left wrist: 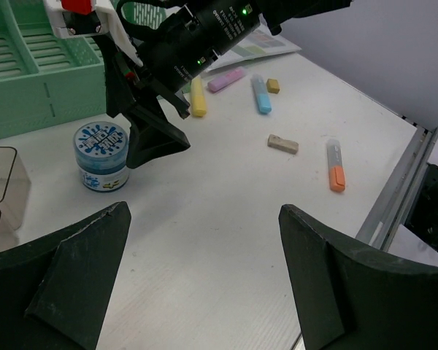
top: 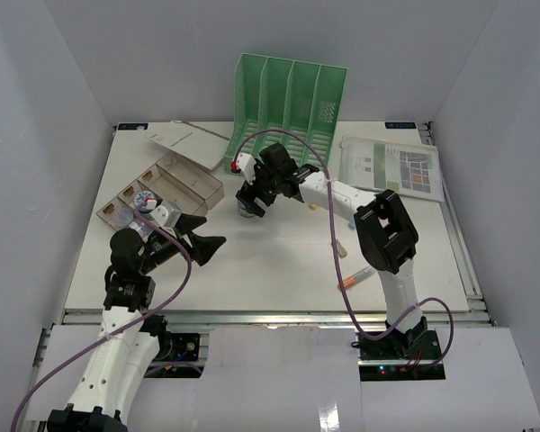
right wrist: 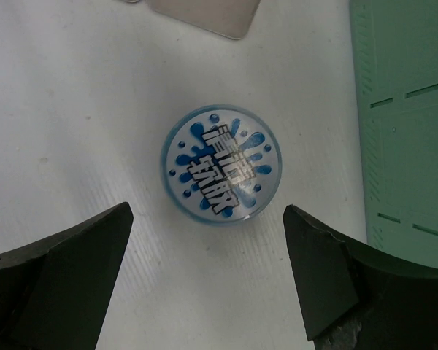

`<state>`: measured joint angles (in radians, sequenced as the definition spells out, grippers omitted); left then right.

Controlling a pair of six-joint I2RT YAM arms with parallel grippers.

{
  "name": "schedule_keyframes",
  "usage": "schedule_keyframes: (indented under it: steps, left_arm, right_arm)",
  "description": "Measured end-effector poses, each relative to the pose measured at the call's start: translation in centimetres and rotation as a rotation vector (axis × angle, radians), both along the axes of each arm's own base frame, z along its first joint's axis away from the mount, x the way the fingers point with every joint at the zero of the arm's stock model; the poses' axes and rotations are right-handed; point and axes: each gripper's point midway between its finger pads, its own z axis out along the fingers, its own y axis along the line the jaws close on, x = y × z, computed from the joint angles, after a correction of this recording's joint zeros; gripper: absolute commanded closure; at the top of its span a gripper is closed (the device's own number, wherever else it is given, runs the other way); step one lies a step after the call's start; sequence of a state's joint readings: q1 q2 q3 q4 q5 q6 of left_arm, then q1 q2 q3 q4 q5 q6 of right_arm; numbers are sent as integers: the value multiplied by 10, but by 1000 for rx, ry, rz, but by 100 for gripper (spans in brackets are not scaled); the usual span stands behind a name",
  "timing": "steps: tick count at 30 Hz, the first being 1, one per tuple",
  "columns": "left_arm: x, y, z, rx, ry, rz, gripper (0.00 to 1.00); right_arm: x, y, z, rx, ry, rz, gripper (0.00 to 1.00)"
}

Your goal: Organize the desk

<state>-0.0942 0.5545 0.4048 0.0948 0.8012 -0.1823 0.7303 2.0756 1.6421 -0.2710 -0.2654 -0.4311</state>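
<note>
Top view: spans the whole scene as the white desk [top: 279, 270], rail toward the arm bases. Stretches the right hand [top: 249, 205] out in front of the green file rack [top: 288, 99], while the left hand [top: 202, 243] sits high beside the clear compartment box [top: 175, 184].

Left wrist view: fingers apart, empty. Shows a blue jar [left wrist: 102, 155] upright and 4 markers [left wrist: 261, 95] lying loose, likely awaiting sorting.

Right wrist view: looks straight down on the lid, fingers wide apart either side without touching, apparently lined up to grasp.

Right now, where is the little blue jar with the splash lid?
In the left wrist view the blue jar stands on the desk just in front of the green file rack; the right wrist view frames it between the right arm's open fingers.
</note>
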Motion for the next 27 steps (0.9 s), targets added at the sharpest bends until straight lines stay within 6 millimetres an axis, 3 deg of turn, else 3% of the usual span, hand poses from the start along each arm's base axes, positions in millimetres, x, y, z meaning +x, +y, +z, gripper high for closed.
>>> schedule_keyframes:
  steps: [6,10,13,16,19,23,27]
  left_arm:
    - [6,7,2,15,-7,64,7]
    - [8,11,5,21,-18,98,7]
    - [10,15,7,26,-24,126,7]
    - [12,18,9,30,-36,153,7]
    - [14,22,11,33,-41,180,7]
    - [15,28,12,35,-44,221,6]
    - [16,36,19,35,-56,276,6]
  right_arm:
    - [12,9,-21,-11,34,-84,9]
    - [18,14,-33,-16,51,-119,2]
    - [22,20,-38,-8,57,-133,21]
    - [25,24,-40,3,71,-142,66]
    - [25,27,-40,9,76,-145,85]
    - [21,30,-40,17,88,-126,92]
    - [0,43,-31,26,137,-42,92]
